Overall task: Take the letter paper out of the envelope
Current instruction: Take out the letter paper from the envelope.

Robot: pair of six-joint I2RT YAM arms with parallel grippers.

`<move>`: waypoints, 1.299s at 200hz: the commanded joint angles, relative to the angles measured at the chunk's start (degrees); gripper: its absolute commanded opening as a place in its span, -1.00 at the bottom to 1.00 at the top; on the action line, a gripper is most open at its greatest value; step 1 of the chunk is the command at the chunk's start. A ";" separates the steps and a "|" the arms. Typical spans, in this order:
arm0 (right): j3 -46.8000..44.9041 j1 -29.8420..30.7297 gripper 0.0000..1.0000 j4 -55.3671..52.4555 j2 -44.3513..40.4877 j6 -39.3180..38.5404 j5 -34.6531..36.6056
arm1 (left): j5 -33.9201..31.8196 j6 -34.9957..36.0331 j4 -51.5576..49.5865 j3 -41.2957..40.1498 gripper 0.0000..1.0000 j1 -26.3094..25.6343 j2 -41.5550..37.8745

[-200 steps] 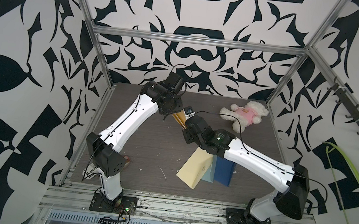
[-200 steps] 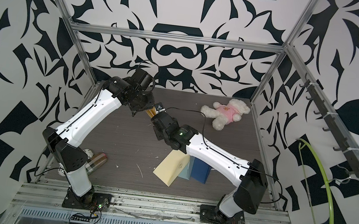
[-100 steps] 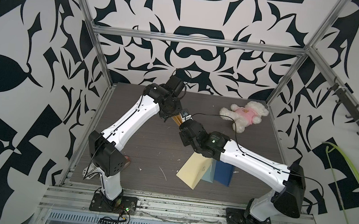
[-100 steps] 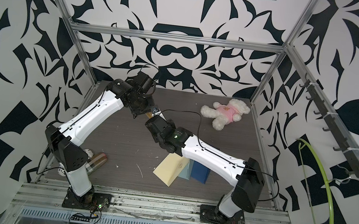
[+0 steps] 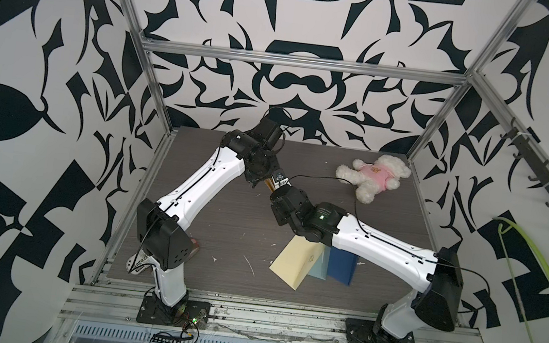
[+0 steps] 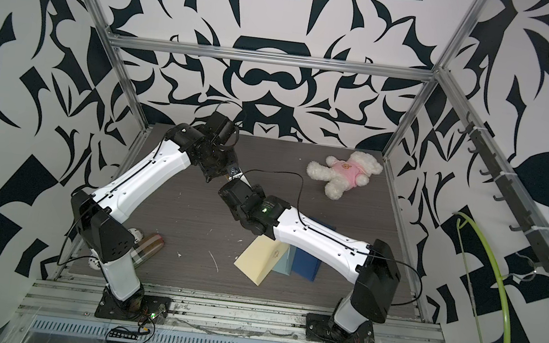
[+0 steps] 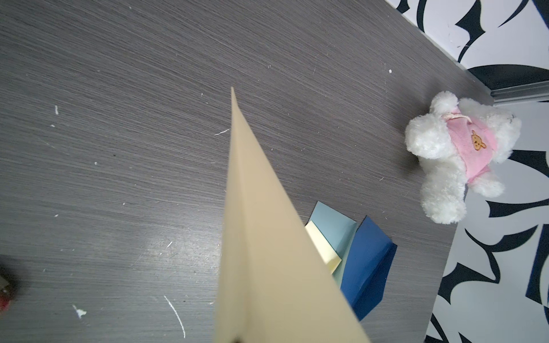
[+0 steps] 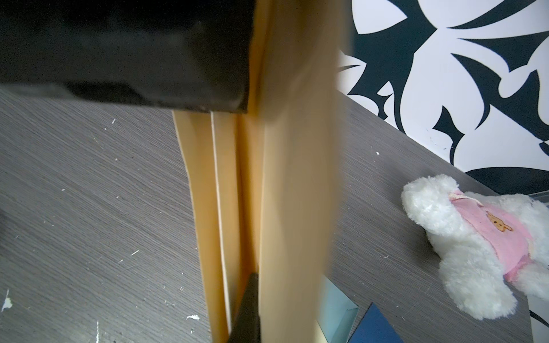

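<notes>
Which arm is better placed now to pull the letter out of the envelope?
Left, probably. The right jaws are shut on the envelope, holding it up; the left arm meets it from the other side, and a pale letter edge shows inside.

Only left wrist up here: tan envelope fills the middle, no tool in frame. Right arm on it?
Observer: Yes. Right wrist view shows the right tool shut on the envelope.
Operator: Letter out?
Observer: Not yet. A thin white edge, likely the letter paper, sits between the envelope's tan layers there.
Operator: Where over the table?
Observer: In both top views left arm and right arm meet above the table's far middle, envelope a tan sliver between them.
</notes>
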 commanded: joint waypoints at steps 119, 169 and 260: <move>0.83 -5.10 -1.00 1.96 -3.09 5.61 -13.05 | 2.18 0.19 0.15 8.72 -1.00 -0.94 -1.02; 1.76 -8.39 -1.00 -0.93 -2.27 8.13 -16.32 | 3.46 -0.29 2.11 11.33 -1.00 -0.94 -1.76; 0.69 -13.72 -1.00 -2.94 -2.76 14.77 -20.38 | 4.88 -0.68 14.22 12.14 -1.00 -0.84 -6.45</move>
